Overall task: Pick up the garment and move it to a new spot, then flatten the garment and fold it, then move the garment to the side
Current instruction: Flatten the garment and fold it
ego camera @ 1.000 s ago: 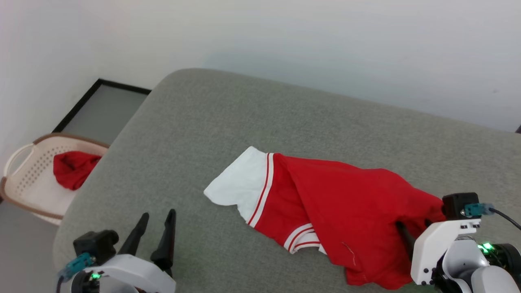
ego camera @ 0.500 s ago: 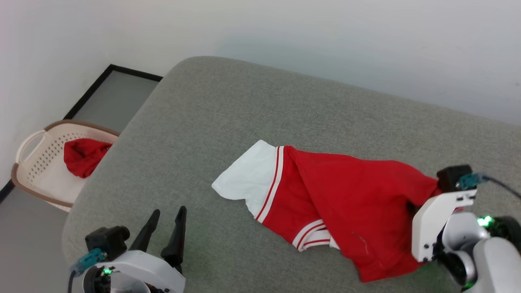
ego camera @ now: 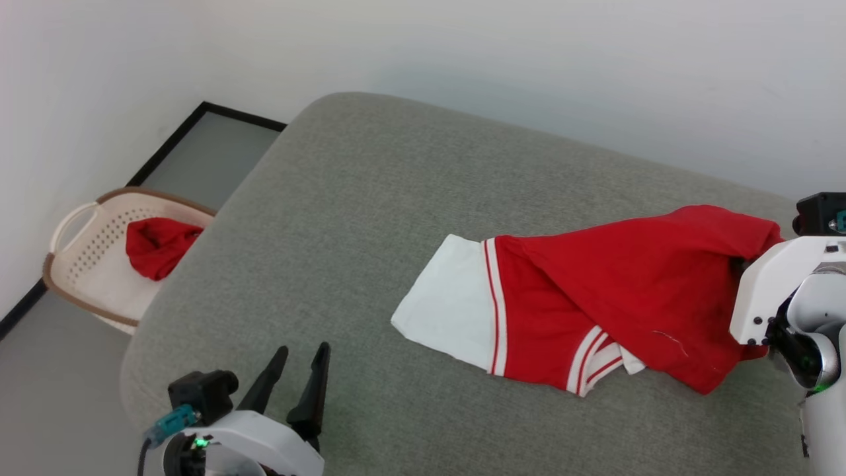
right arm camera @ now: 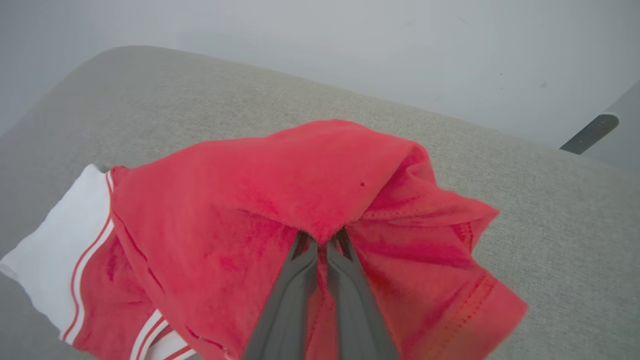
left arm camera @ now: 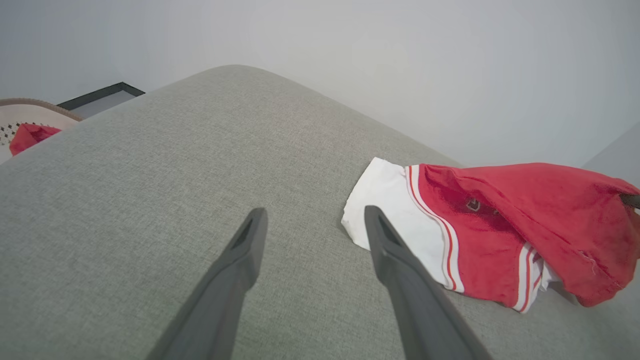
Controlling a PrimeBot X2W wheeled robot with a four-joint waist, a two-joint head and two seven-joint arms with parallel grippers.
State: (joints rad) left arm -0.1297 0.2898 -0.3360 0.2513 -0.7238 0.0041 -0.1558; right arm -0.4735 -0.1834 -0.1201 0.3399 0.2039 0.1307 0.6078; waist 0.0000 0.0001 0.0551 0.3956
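Head view, from the left: a beige basket (ego camera: 86, 264) with a perforated wall stands on the floor (ego camera: 53, 396), just beside the left edge of a grey cushion (ego camera: 370, 218). A small red cloth (ego camera: 158, 246) lies inside the basket. Nearer the middle, at the bottom, the left gripper (ego camera: 303, 348) sits over the near left part of the cushion. Its two dark fingers are spread wide with nothing between them, and the left wrist view shows bare grey fabric in the gap.

Right of the middle lies the garment (ego camera: 595, 311), a red shirt stretched across the cushion. Its white sleeve end points left and lies flat on the cushion, edged by thin red and white stripes, with a second striped band showing at the near side. From there the red body rises toward the right, lifted off the cushion at that end, while its lower hem hangs down.

At the far right, the right gripper (right arm camera: 322, 240) holds that raised end. In the right wrist view its fingers are pressed narrowly together, pinching a fold of red cloth that drapes away on both sides.
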